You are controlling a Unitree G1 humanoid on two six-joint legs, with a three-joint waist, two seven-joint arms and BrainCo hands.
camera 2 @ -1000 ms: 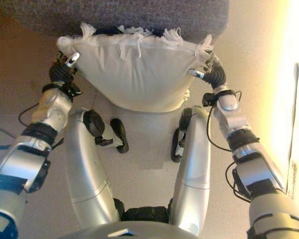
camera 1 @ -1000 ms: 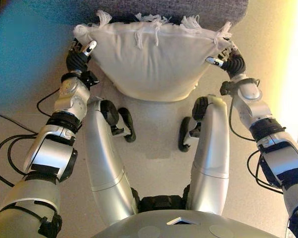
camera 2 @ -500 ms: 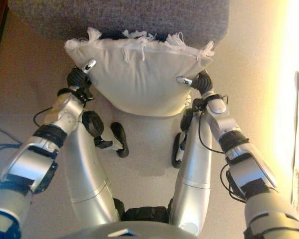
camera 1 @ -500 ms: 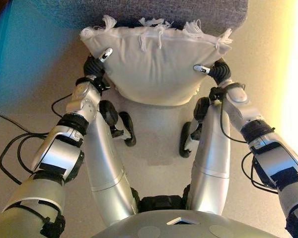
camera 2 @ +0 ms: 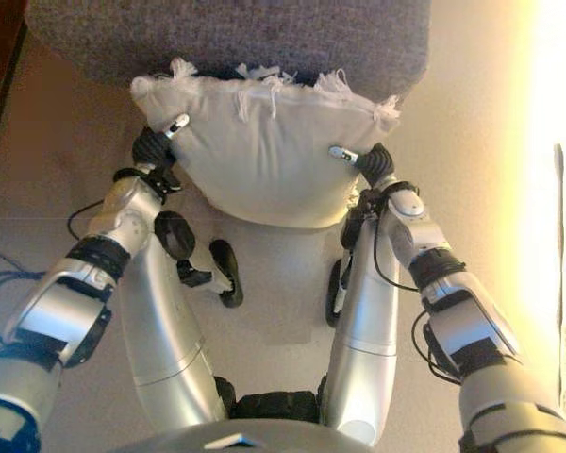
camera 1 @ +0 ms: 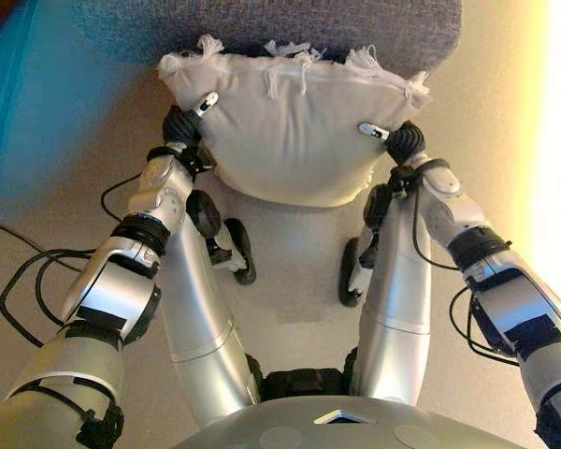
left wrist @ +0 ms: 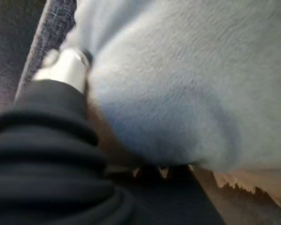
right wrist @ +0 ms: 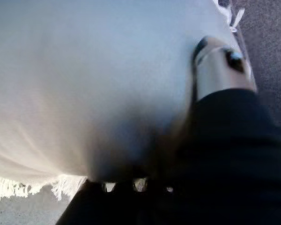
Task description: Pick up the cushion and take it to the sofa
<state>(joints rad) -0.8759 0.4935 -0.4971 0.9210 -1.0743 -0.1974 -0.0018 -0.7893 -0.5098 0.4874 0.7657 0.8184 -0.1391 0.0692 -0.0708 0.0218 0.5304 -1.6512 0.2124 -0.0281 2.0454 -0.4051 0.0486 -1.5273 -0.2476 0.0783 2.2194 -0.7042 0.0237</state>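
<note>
you have the cushion (camera 1: 294, 131) squeezed between left hand (camera 1: 189, 117) and right hand (camera 1: 393, 138), thumbs on top, other fingers hidden, so grip unclear; sofa (camera 1: 262, 23) lies just beyond.

The cushion (camera 1: 294, 126) is soft matt cloth, off-white, faintly fuzzy up close, with frayed thread tassels along its edge. The sofa (camera 1: 262, 23) is a coarse grey woven fabric — rough-looking. The floor (camera 1: 290, 271) is matt, dull beige. Each robot hand (camera 1: 189, 117) (camera 1: 393, 138) shows glossy silver metal and a dark ribbed matt cover.
</note>
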